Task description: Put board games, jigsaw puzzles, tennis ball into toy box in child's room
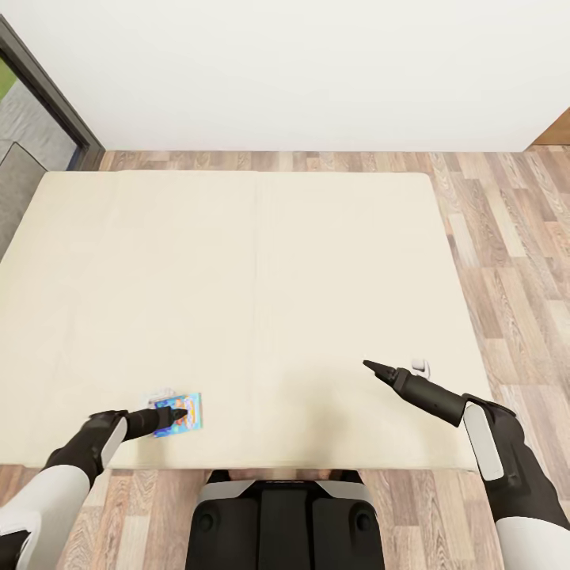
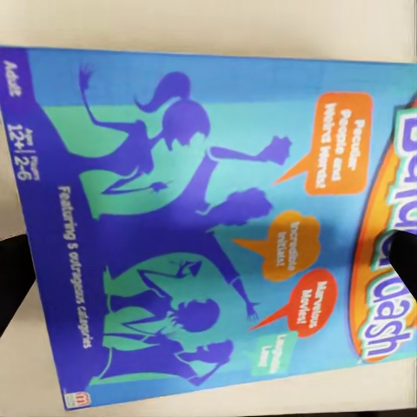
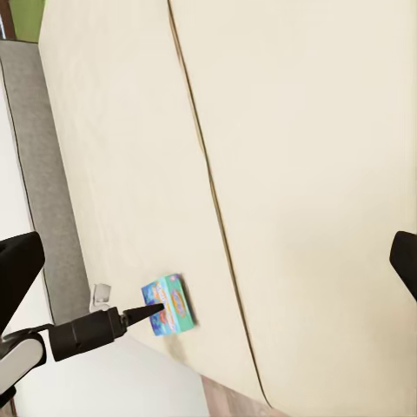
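A blue and teal board game box (image 1: 184, 415) lies flat on the cream bed (image 1: 253, 269), close to its near edge at the left. My left gripper (image 1: 179, 412) hovers right over it, open. In the left wrist view the box's printed lid (image 2: 200, 226) spreads between the two dark fingertips (image 2: 10, 282), which stand wide apart. A pale part of my left wrist (image 1: 161, 393) peeks out just behind the box. My right gripper (image 1: 374, 366) hangs open above bare bedding at the near right. From the right wrist view I see the box (image 3: 169, 304) with the left arm (image 3: 87, 332) pointing at it.
Wood floor (image 1: 507, 261) runs along the bed's right side and far end. A dark door frame (image 1: 47, 95) and a grey strip (image 1: 20, 182) lie at the left. A white wall (image 1: 317, 71) stands behind. My base (image 1: 285, 514) touches the bed's near edge.
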Motion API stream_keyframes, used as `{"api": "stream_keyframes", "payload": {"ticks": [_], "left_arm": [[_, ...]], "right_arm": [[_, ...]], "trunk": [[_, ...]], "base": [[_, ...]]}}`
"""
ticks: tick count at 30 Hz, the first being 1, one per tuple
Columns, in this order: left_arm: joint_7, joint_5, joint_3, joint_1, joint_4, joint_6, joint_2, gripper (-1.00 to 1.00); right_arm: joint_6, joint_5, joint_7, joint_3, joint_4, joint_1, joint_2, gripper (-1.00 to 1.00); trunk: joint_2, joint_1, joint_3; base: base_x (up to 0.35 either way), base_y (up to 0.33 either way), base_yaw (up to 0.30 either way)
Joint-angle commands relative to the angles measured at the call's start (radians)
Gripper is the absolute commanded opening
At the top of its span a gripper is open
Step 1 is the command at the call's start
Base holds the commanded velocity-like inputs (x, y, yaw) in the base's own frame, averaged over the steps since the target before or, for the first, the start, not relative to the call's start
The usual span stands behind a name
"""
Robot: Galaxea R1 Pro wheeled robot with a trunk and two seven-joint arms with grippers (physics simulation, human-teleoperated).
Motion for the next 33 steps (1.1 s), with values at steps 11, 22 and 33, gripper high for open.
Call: {"api": "stream_keyframes", "payload": {"ticks": [11,22,33], "left_arm": [[-0.009,0.006,0.005,0.001,-0.001,0.011,-0.023,1.00],[-0.010,0.006,0.005,0.001,-0.001,0.009,-0.023,1.00],[-0.010,0.006,0.005,0.001,-0.001,0.009,-0.023,1.00]], "right_arm": [[0.005,0.000,0.003,-0.001,0.000,-0.001,0.000,1.00],[0.005,0.000,0.001,-0.001,0.002,-0.001,0.001,1.00],[0.005,0.031,0.001,0.000,0.011,-0.001,0.001,1.00]], "trunk": [[-0.001,0.001,-0.001],[-0.001,0.001,-0.001],[-0.001,0.001,-0.001]], "base": [[0.000,-0.083,0.000],[0.000,-0.120,0.000],[0.000,-0.009,0.000]]}}
